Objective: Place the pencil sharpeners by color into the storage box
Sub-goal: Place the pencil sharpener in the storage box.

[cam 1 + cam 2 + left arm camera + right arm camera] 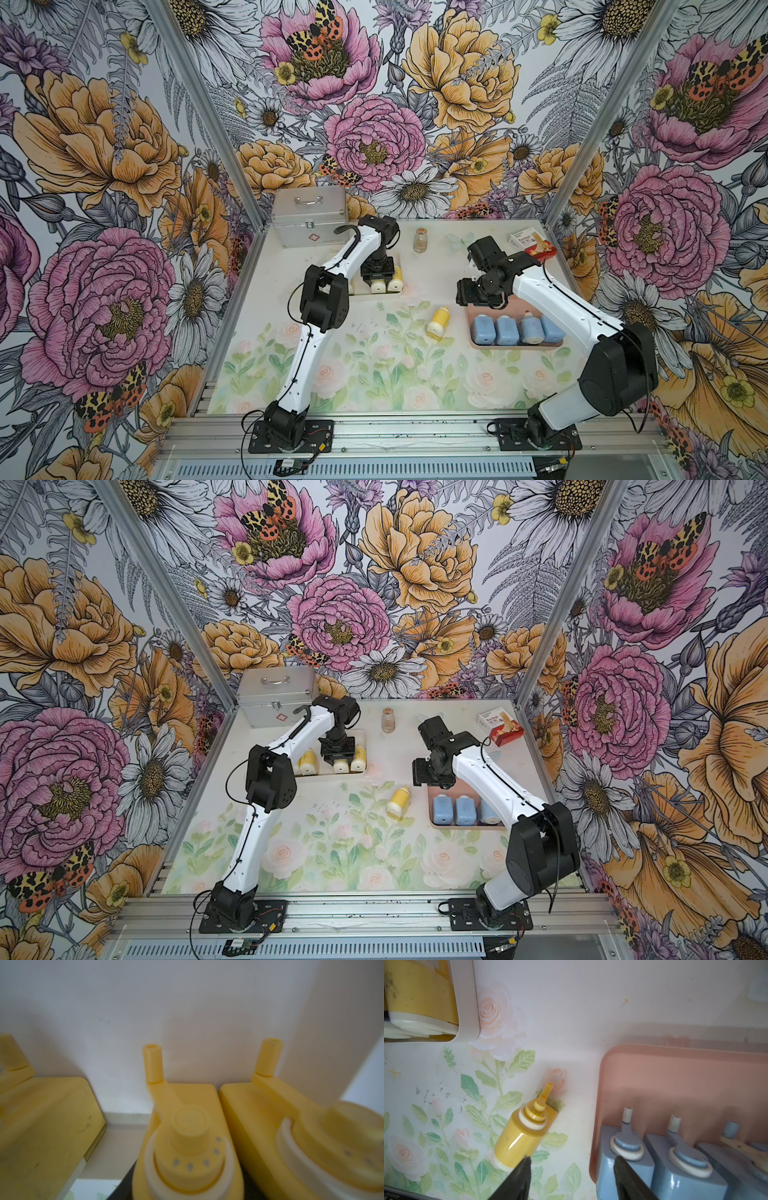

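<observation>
The right gripper (572,1159), spread and empty, hovers near the loose yellow sharpener (519,1140), which lies to its left, neck pointing rearward.

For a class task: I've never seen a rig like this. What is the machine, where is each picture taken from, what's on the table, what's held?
Two white robot arms, each ending in a two-fingered gripper. Both top views look down on the whole scene; each wrist view comes from a camera on one arm. The left gripper is open at a yellow sharpener in the white tray, beside other yellow ones. The right gripper hangs open by the pink tray of blue sharpeners; a loose yellow sharpener lies on the mat. Further back: a glass vial, metal case and small box.
</observation>
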